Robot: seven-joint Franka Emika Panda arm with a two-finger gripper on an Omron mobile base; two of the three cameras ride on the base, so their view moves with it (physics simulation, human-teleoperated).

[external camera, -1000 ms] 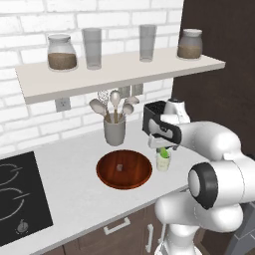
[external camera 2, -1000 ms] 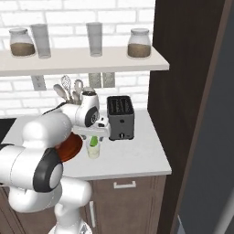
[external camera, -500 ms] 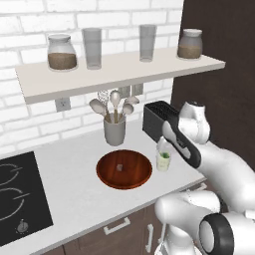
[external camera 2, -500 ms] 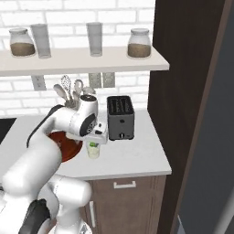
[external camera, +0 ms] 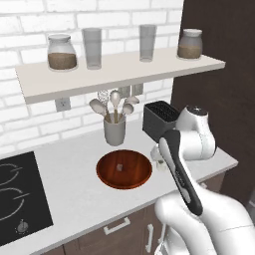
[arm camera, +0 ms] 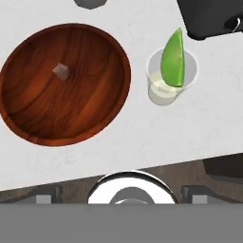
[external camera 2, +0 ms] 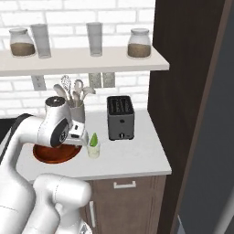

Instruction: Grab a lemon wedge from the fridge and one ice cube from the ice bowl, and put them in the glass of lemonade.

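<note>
claw (external camera 2: 78, 135) spreading wide, holding nothing | green lemon wedge (arm camera: 172, 59) sitting in small clear glass of lemonade (arm camera: 167, 80) | tiny pale ice cube (arm camera: 60, 71) lying in round reddish-brown wooden bowl (arm camera: 102, 50)

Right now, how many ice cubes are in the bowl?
1. A single ice cube lies near the middle of the bowl. In the hand view the whole inside of the bowl shows, so none looks hidden.

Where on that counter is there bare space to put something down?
Bare white counter runs along the front edge, between the ice bowl and the stove. It is crowded at the back, where utensil cup and toaster cluster.
</note>
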